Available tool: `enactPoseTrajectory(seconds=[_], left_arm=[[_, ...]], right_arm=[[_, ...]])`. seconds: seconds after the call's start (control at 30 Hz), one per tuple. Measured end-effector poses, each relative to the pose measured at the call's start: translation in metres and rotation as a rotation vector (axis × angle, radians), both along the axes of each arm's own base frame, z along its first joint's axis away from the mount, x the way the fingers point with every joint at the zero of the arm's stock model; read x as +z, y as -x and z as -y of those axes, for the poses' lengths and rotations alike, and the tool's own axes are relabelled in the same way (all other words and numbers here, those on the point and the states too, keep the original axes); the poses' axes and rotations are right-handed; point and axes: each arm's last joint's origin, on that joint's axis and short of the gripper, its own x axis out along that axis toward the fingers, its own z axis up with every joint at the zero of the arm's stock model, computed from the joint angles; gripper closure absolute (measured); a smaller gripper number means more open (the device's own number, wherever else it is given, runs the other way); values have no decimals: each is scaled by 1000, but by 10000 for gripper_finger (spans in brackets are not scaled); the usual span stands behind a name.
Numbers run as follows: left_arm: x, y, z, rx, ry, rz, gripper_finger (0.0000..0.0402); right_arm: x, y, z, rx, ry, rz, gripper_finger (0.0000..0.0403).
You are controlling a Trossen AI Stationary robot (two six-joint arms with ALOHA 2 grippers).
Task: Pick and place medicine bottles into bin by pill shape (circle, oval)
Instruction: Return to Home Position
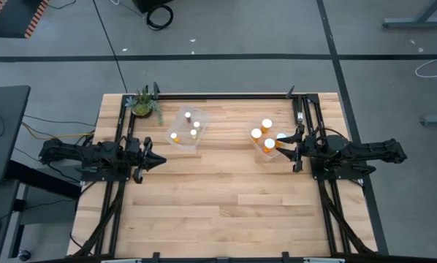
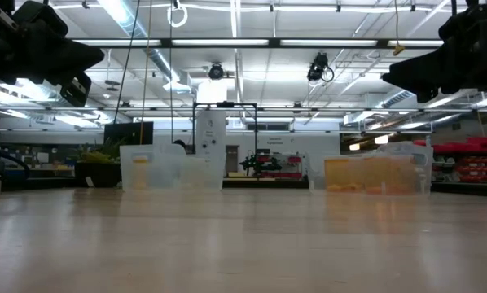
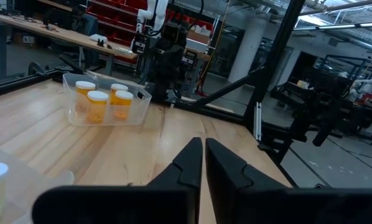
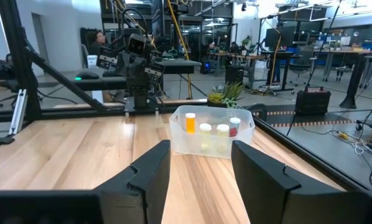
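Seeing all bottles (image 1: 196,124) in bins (image 1: 182,143) beside and beyond the plant (image 1: 144,104), I judge only homing left; left gripper (image 1: 162,160) pinched empty, right gripper (image 1: 280,152) partly open.

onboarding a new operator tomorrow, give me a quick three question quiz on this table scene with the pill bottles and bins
1. True or false: some medicine bottles lie loose on the table, outside both bins.
2. Which gripper has its fingers apart? A. left gripper B. right gripper C. both
3. Fill in: the potted plant stands next to the ___ bin.
Key: 1 false, every bottle in view sits in the left bin or the right bin; 2 B; 3 left.
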Motion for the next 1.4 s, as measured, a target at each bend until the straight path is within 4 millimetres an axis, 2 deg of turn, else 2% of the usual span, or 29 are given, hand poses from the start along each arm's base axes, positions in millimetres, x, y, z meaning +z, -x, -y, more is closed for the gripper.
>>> enactPoseTrajectory(seconds=[0.5, 0.8, 1.17, 1.4], left_arm=[[0, 0, 0, 0, 0, 2, 378], [0, 0, 0, 0, 0, 2, 366], [0, 0, 0, 0, 0, 2, 378], [0, 0, 0, 0, 0, 2, 367]], right_arm=[[0, 0, 0, 0, 0, 0, 225], [0, 0, 0, 0, 0, 0, 225], [0, 0, 0, 0, 0, 0, 225], [0, 0, 0, 0, 0, 0, 225]])
